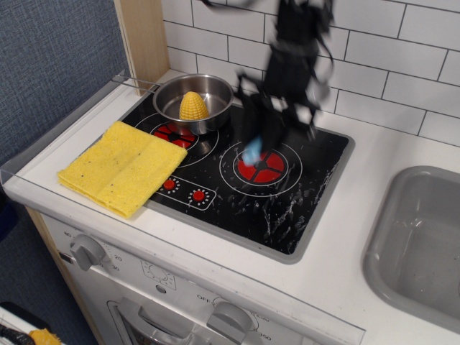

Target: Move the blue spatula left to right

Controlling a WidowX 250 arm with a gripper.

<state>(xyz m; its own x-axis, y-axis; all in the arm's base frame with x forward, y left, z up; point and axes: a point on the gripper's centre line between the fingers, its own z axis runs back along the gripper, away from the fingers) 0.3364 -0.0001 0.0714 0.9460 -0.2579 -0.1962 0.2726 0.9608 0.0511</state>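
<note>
My gripper (263,136) is blurred by motion above the black stovetop (287,208), just left of the right red burner (263,167). It is shut on the blue spatula (252,152), whose light blue handle hangs below the fingers, clear of the stove. The spatula's grey head is visible behind the gripper, at its right.
A steel pot (195,100) holding a yellow corn cob (192,106) stands on the back left burner. A yellow cloth (122,167) lies over the stove's left edge. A grey sink (424,237) is at the right. White tiled wall is behind.
</note>
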